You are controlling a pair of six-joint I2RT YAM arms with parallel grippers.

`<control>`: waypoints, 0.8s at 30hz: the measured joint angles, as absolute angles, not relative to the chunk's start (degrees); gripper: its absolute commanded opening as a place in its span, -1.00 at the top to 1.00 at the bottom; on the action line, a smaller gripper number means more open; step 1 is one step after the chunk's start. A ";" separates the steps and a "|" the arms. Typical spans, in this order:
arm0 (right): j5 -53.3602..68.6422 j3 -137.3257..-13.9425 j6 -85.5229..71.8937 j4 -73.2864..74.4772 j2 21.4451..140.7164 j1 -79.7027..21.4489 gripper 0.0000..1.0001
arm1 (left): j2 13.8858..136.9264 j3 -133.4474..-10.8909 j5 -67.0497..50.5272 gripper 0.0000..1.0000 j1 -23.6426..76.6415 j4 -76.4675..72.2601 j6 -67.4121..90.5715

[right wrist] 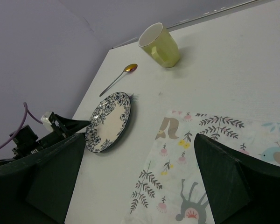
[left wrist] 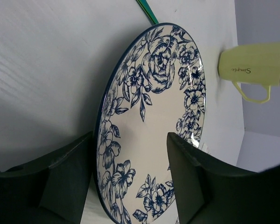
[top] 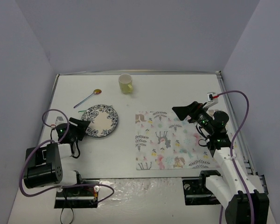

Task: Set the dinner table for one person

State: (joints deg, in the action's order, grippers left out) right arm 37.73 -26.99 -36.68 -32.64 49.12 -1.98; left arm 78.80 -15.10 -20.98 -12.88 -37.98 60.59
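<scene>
Near rim of plate [left wrist: 149,140] hidden between parted left jaws, green utensil [left wrist: 148,11] mostly behind it, mug [top: 125,83] empty on surface [top: 177,88], right jaws open, empty, above mat [top: 170,140].

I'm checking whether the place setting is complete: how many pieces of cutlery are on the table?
2. A spoon lies at the far left, beyond the plate. A green handle pokes out at the plate's rim; the rest is mostly hidden, so more could lie beneath.

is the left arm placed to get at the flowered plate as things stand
Probably yes: the left claw is open at the near rim of the plate, and nothing lies between them.
</scene>
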 measured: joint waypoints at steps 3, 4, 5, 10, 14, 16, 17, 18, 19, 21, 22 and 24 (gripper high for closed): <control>37.86 -26.96 -36.46 -32.81 49.12 -1.98 -1.00 | 80.66 -14.70 -20.83 0.62 -12.92 -39.71 60.38; 37.90 -26.96 -36.37 -32.82 49.12 -1.98 -1.00 | 81.25 -14.26 -20.86 0.73 -13.00 -40.16 60.56; 37.94 -26.96 -36.29 -32.83 49.12 -1.98 -1.00 | 81.60 -14.00 -20.90 0.84 -13.10 -40.56 60.62; 38.00 -26.96 -35.95 -32.82 49.09 -1.98 -1.00 | 81.38 -13.11 -21.50 1.00 -13.19 -40.24 60.79; 38.00 -26.96 -35.78 -32.79 48.90 -1.98 -1.00 | 78.82 -12.34 -21.92 1.00 -13.19 -37.77 60.91; 38.00 -26.96 -35.71 -32.69 48.64 -1.98 -1.00 | 76.35 -11.73 -22.27 1.00 -13.19 -35.68 60.99; 37.98 -26.96 -35.59 -32.53 48.47 -1.98 -1.00 | 74.45 -11.43 -22.57 1.00 -13.17 -34.20 61.01; 37.98 -26.96 -35.54 -32.40 48.30 -1.98 -1.00 | 72.61 -11.29 -22.86 1.00 -13.12 -32.79 60.98; 37.98 -26.96 -35.51 -32.27 48.14 -1.98 -1.00 | 70.79 -11.17 -23.14 1.00 -13.07 -31.39 60.93; 37.98 -27.06 -35.19 -31.86 47.90 -1.98 -1.00 | 66.22 -10.91 -23.43 1.00 -12.85 -27.46 60.84; 37.98 -27.12 -35.03 -31.64 47.79 -1.98 -1.00 | 63.54 -10.70 -23.59 1.00 -12.79 -25.30 60.67; 37.98 -27.24 -34.70 -31.21 47.58 -1.98 -1.00 | 58.90 -10.44 -23.97 1.00 -12.72 -21.39 60.34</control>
State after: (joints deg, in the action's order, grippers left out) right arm 37.98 -27.24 -34.70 -31.21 47.58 -1.98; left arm 58.90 -10.44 -23.97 -12.72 -21.39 60.34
